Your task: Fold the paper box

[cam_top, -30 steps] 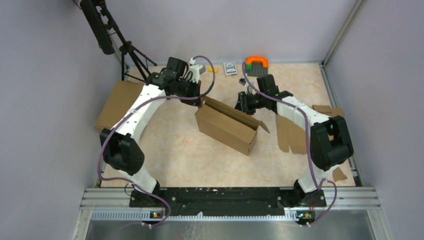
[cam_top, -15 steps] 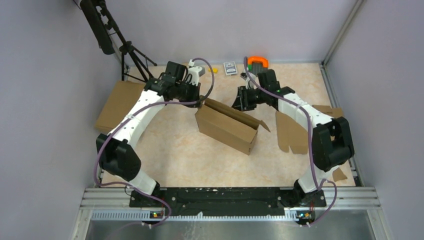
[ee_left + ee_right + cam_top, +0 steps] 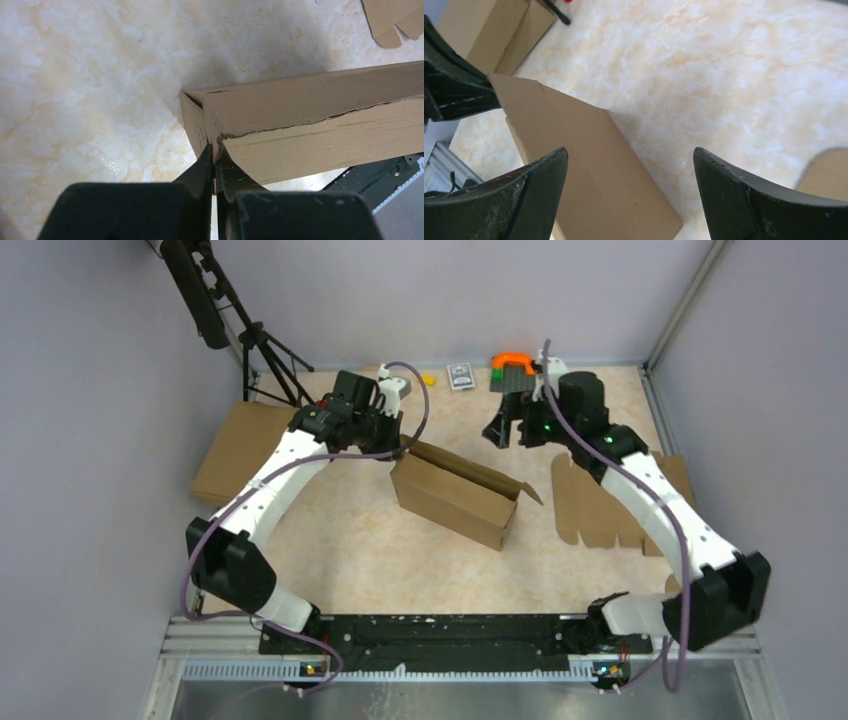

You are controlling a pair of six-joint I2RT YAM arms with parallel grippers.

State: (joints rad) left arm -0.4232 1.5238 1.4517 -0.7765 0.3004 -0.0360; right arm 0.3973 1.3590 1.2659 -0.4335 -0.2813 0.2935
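Top external view, entry by item.

Item 1, paper box (image 3: 455, 495): brown cardboard, partly formed into a long shallow box, lying aslant at mid-desk. One end flap (image 3: 528, 492) juts loose at its right end.

Item 2, left claw (image 3: 215, 165): closed tight, pinching the box wall at the far-left corner (image 3: 404, 448).

Item 3, right claw (image 3: 510, 425): spread wide and holding nothing. It hangs above the desk (image 3: 380, 550) just beyond the box's far side. The right wrist view shows bare desk and box top between its fingers (image 3: 544, 170).

Item 4, flat cardboard blank (image 3: 600, 505): lies to the right, apart from the box.

Handling note (judgement): the step in hand appears to be closing the loose end. The corner pinch should act as the anchor. The right claw should come down onto the flap and press along its crease, towards the anchored corner, so that the box does not slide or twist.
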